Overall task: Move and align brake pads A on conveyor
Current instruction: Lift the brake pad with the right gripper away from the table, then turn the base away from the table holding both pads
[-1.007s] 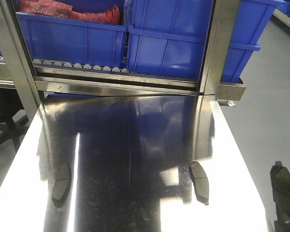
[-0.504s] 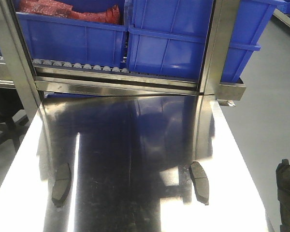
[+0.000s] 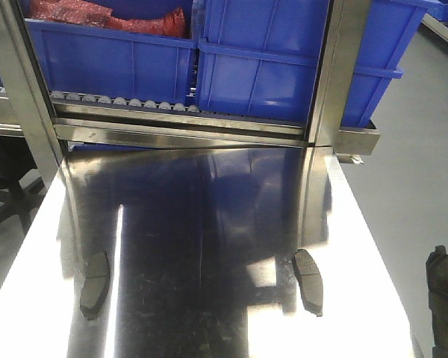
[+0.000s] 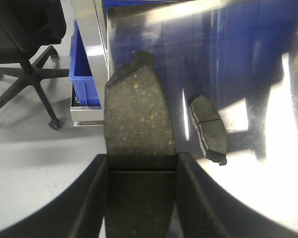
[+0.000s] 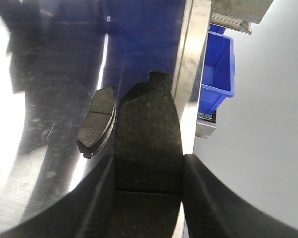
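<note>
Two brake pads A lie flat on the shiny steel tabletop (image 3: 209, 224), one at the left (image 3: 93, 285) and one at the right (image 3: 308, 281). My left gripper (image 4: 141, 158) is shut on a third dark pad (image 4: 139, 114), held over the table's left edge, with the left lying pad (image 4: 208, 130) just to its right. My right gripper (image 5: 149, 158) is shut on a fourth pad (image 5: 148, 124) over the table's right edge, beside the right lying pad (image 5: 96, 123). That held pad peeks in at the front view's right edge (image 3: 444, 294). The conveyor is behind the tabletop.
Behind the tabletop stands a steel frame with a roller track (image 3: 119, 101) carrying blue bins (image 3: 261, 67); one bin holds red parts (image 3: 104, 16). A steel upright (image 3: 328, 82) rises at the back right. A black office chair (image 4: 25, 49) stands on the floor to the left.
The pad held by my right gripper has barely moved at the front view's right edge. Both pads on the tabletop have stayed put.
</note>
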`<state>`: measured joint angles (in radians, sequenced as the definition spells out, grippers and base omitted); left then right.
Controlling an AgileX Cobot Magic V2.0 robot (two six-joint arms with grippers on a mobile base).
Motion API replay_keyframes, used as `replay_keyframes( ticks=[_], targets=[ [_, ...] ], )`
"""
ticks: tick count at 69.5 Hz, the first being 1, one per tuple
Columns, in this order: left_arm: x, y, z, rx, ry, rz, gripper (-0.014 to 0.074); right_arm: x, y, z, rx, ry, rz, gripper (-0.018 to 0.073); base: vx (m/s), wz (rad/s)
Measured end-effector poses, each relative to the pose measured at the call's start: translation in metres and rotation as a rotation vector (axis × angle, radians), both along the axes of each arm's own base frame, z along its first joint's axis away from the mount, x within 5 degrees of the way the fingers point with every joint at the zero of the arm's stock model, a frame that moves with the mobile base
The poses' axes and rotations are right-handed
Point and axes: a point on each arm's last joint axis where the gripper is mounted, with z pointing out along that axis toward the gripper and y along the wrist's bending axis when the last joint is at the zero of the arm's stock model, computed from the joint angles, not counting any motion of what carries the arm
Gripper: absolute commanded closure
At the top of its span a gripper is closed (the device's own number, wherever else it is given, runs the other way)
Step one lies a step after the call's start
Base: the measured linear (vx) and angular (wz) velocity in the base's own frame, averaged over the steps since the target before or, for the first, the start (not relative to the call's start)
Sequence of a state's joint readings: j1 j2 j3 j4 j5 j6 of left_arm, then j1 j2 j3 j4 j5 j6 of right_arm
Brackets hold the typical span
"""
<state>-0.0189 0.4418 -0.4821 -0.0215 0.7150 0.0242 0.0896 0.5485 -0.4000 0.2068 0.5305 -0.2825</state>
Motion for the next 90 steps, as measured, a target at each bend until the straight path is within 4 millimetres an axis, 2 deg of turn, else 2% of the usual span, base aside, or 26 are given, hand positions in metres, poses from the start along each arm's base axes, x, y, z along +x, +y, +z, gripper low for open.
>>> replay_keyframes(
  ticks=[61, 90],
  targets=[
    [0.0, 0.0, 0.0, 0.0, 0.0, 0.0, 0.0475, 0.0, 0.0, 0.0, 0.0, 0.0, 0.0, 0.049, -0.01, 0.01],
    [0.0, 0.0, 0.0, 0.0, 0.0, 0.0, 0.0475, 0.0, 0.0, 0.0, 0.0, 0.0, 0.0, 0.049, -0.13, 0.29]
  ],
)
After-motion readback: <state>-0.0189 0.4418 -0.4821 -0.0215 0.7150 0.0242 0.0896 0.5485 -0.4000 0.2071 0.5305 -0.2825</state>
